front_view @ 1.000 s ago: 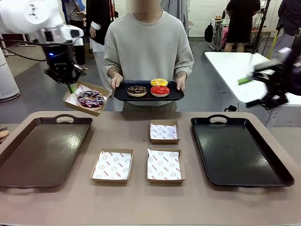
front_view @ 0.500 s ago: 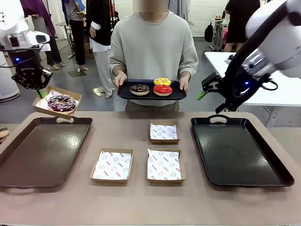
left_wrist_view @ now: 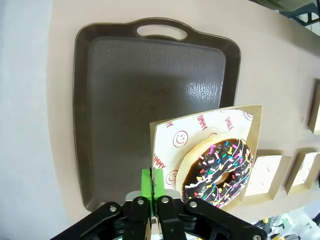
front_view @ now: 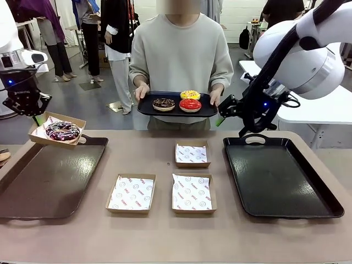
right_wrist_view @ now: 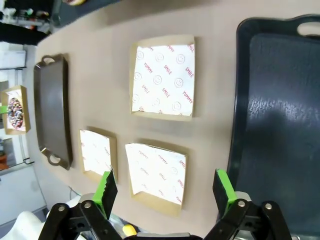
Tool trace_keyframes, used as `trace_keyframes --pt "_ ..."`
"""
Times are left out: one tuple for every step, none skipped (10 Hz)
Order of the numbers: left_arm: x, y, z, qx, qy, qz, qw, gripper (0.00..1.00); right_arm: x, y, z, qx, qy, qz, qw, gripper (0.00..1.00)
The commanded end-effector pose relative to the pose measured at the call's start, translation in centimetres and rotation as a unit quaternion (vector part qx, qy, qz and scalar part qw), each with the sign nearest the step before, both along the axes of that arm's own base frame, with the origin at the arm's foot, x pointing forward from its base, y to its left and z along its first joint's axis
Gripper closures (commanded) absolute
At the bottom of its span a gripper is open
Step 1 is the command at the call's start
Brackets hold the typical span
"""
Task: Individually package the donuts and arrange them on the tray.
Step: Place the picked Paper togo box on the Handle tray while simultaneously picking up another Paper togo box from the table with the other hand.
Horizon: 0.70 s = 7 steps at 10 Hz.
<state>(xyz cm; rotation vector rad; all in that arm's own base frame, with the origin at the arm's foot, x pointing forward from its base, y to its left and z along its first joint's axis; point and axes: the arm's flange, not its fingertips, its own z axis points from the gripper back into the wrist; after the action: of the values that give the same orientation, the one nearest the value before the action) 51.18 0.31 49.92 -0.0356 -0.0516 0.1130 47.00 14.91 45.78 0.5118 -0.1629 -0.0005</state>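
Beyond my tan tabletop (front_view: 165, 242) I see a grey floor (front_view: 82, 104) spreading back to a pale wall (front_view: 235, 14) — a white table (front_view: 322, 113) off to my right, dressed mannequins standing far left.

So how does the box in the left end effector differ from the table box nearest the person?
The square brown cardboard box pinched by the left end effector holds a dark sprinkled ring donut; the paper-lined table box is empty. The held box hangs tilted above the brown tray's far end; the other lies flat. Both have white printed liners.
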Motion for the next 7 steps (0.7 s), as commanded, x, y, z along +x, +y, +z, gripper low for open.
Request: trace_keyframes --pt "0.2 -0.3 0.7 0.0 -0.004 -0.003 1.0 0.99 0.1 0.1 -0.3 -0.009 0.002 -0.002 1.0 0.0" --pt "0.2 -0.3 0.7 0.0 -0.004 -0.003 1.0 0.99 0.1 0.1 -0.3 -0.009 0.002 -0.002 1.0 0.0" --pt "0.2 -0.3 0.7 0.0 -0.004 -0.003 1.0 0.99 0.1 0.1 -0.3 -0.009 0.002 -0.002 1.0 0.0" --pt "0.2 -0.3 0.7 0.0 -0.004 -0.003 1.0 0.99 0.1 0.1 -0.3 -0.009 0.002 -0.002 1.0 0.0" --pt "0.2 -0.3 0.7 0.0 -0.004 -0.003 1.0 0.99 0.0 -0.1 -0.1 -0.003 0.001 0.001 1.0 0.0" --pt "0.1 -0.2 0.4 0.0 -0.004 -0.002 1.0 0.99 0.6 0.4 -0.4 -0.049 -0.011 -0.005 0.999 0.0" --pt "1.4 -0.3 -0.9 0.01 0.005 -0.008 1.0 0.99 1.9 1.9 -1.0 -0.087 -0.015 -0.01 0.996 0.0"
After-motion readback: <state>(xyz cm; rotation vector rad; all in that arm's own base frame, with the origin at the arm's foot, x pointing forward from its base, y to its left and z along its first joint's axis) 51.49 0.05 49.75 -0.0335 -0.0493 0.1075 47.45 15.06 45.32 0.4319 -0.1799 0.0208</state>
